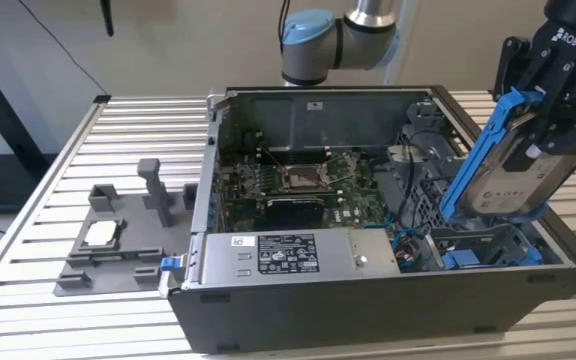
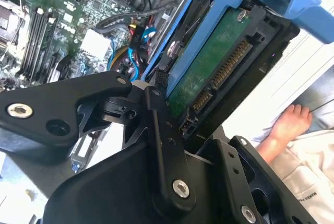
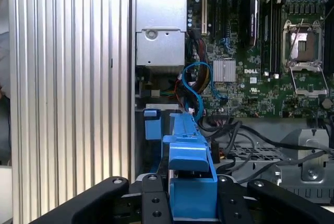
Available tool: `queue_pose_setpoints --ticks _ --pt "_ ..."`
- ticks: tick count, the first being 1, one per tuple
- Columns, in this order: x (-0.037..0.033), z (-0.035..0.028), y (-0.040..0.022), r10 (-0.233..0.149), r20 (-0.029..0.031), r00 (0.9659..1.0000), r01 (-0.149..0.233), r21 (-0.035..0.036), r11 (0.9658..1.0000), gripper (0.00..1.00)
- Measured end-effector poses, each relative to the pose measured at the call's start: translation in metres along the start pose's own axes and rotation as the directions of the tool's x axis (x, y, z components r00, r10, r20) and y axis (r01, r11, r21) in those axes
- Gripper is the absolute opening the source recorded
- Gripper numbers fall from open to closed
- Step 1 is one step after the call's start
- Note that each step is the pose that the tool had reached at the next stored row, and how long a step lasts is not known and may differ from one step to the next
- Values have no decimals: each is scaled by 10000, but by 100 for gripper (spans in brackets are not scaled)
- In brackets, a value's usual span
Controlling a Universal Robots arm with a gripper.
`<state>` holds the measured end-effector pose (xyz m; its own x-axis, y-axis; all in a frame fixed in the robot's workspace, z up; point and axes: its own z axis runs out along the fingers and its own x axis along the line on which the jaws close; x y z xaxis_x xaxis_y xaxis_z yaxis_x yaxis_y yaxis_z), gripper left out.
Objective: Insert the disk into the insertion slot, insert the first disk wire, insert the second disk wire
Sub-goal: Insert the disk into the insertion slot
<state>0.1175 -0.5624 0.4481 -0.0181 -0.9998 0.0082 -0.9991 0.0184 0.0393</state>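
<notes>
My gripper (image 1: 540,139) hangs over the exterior view's right end of the open computer case (image 1: 368,307), shut on the disk (image 1: 513,180). The disk is a silver-grey drive in a bright blue carrier (image 1: 473,161), held tilted on edge above the insertion slot (image 1: 478,251), a bay with blue clips. In the second wrist view my gripper (image 2: 195,125) clamps the disk's green circuit-board side (image 2: 209,72), connector end exposed. In the first wrist view the blue carrier (image 3: 190,166) sits between my fingers (image 3: 154,200). Blue cables (image 3: 195,85) lie loose beside the bay.
A grey labelled power-supply box (image 1: 278,255) fills the case's near wall beside the bay. The motherboard (image 1: 303,184) lies behind it. A grey fixture (image 1: 118,240) stands on the slatted table (image 1: 38,217) at the exterior view's left. A person's hand (image 2: 289,122) rests in front of the case's near wall.
</notes>
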Motion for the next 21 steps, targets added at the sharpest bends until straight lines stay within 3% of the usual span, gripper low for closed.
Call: queue_pose_setpoints --ticks 11,15,21 --pt "36 94 -10 0 -15 10000 0 -70 10000 33" --pt "39 118 -12 3 -84 10000 -4 -91 10000 33" --pt "41 127 -13 -3 -94 10000 2 -92 10000 33"
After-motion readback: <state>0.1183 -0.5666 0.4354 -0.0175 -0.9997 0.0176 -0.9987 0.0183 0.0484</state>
